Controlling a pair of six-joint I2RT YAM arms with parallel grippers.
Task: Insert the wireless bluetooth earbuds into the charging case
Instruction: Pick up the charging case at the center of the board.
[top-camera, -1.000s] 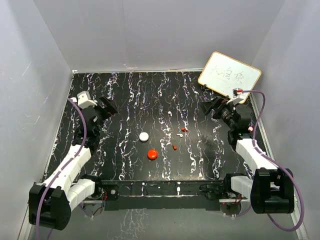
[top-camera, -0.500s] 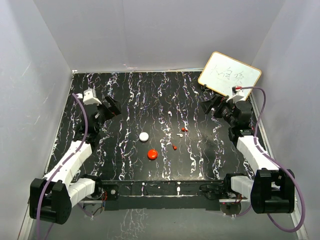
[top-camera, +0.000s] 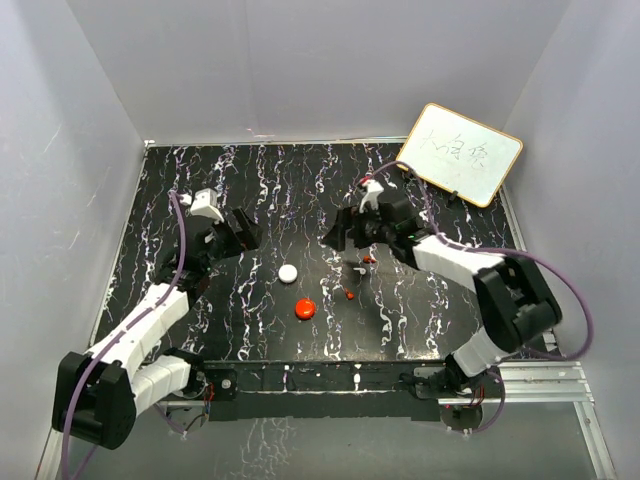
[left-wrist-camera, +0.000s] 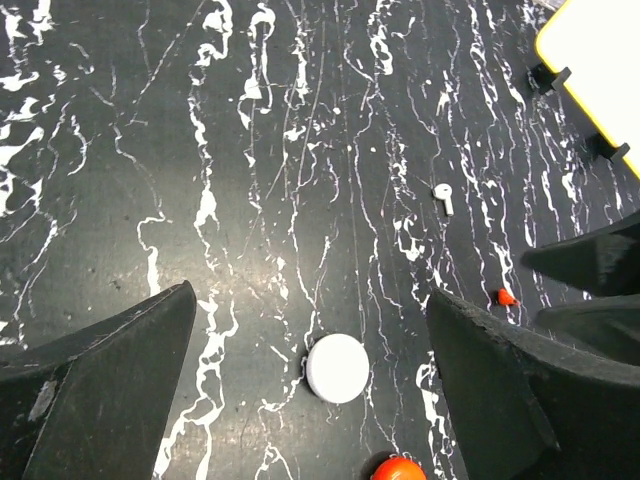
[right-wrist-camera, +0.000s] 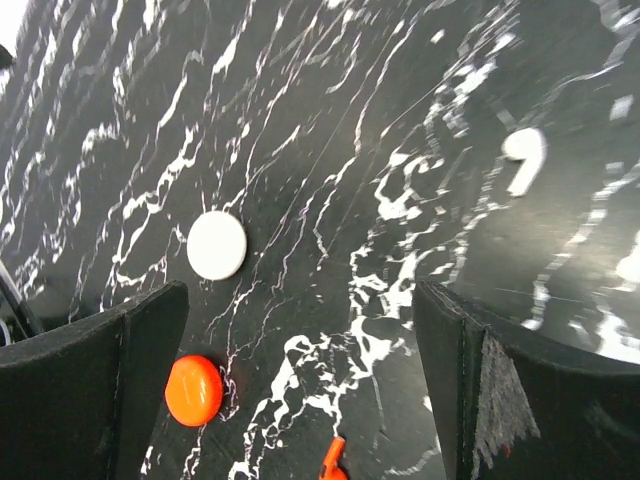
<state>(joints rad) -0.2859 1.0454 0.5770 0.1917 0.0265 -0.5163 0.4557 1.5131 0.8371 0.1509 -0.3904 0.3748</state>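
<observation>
Right jaws: wide and empty; the right gripper (right-wrist-camera: 300, 340) hangs over bare marbling, with the white earbud (right-wrist-camera: 522, 158) ahead of its right finger.
Left jaws: wide and empty too; the left gripper (left-wrist-camera: 310, 300) frames the white round puck (left-wrist-camera: 337, 368).
Change: we see the right arm swung in from beside the whiteboard (top-camera: 460, 152) to mid-table, and the left arm eased inward.
Earbuds: loose on the table (top-camera: 200, 180); one red earbud (top-camera: 368, 259) lies just beside the right gripper, the second red earbud (top-camera: 350, 295) near the red round puck (top-camera: 305, 308).
Meaning: we judge the approach has begun; nothing is grasped or seated, and the pucks, likely the cases, look closed.
</observation>
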